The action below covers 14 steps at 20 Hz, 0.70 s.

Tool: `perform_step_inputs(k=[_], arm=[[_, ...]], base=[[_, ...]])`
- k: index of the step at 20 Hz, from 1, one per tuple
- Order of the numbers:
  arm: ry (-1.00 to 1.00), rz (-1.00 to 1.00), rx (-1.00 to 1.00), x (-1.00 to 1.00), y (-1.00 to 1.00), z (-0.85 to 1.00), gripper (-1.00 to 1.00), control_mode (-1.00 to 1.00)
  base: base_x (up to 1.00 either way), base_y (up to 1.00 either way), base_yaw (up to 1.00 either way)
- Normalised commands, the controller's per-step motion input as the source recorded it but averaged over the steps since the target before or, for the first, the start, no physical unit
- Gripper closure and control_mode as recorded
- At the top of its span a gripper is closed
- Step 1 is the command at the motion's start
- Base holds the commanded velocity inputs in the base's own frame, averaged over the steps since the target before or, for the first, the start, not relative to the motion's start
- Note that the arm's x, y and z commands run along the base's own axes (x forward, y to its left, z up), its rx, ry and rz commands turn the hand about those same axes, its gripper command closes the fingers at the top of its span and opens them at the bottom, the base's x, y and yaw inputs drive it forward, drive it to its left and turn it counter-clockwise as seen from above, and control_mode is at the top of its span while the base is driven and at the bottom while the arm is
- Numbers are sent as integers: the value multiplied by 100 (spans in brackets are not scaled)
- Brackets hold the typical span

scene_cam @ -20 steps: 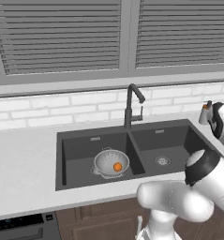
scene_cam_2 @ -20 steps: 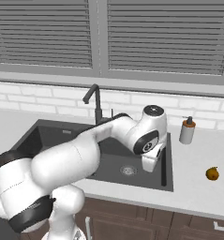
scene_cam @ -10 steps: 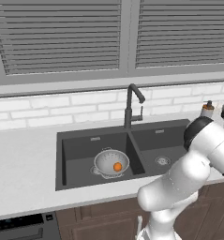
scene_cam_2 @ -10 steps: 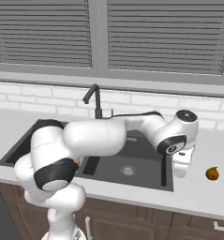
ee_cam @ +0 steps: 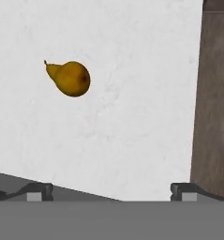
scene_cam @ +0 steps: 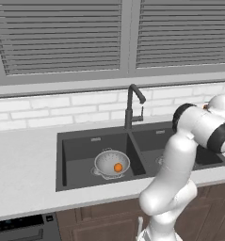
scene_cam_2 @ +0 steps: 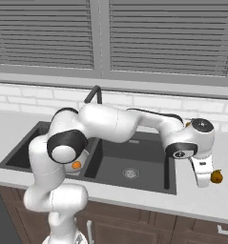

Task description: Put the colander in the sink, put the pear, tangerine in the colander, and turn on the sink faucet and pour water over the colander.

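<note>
The pear (ee_cam: 70, 78) is seen lying on its side on the white speckled surface (ee_cam: 132, 93), its stem end pointing to the upper left of the hand view. In the right base view the pear (scene_cam_2: 216, 177) is found on the surface to the right of the sink (scene_cam_2: 149, 183), near the front edge, just beside the lower end of the hand. The fingers (ee_cam: 112, 190) are held spread wide, with nothing between them; one dark tip (ee_cam: 38, 191) is shown at the lower left of the hand view and the other at the lower right. The pear is placed above and left of the gap between them, clear of both tips. A brown wooden cabinet front (ee_cam: 214, 93) is seen along the right side of the hand view, past the surface's edge.

In the left base view the colander (scene_cam: 112, 163) is set in the left basin of the sink (scene_cam: 67, 183), and the tangerine (scene_cam: 117, 167) is seen resting inside it. The tangerine (scene_cam_2: 76, 165) is partly glimpsed behind the arm's elbow in the right base view. The sink faucet (scene_cam: 132, 106) is mounted behind the divider between the two basins, with its spout angled to the right. A round steel drain (scene_cam_2: 130, 173) is shown in the right basin. Closed grey blinds (scene_cam: 62, 37) are hung above the white brick backsplash (scene_cam: 48, 110).
</note>
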Motion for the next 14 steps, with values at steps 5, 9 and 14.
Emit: perform_step_inputs(k=[5, 9, 14], arm=[[4, 16, -17, -3, -21, -30, -100, -100], [0, 16, -4, -1, -26, -5, -100, -100], [0, 18, 0, 0, -14, -1, -100, -100]], base=[[0, 0, 0], [0, 0, 0], [0, 0, 0]])
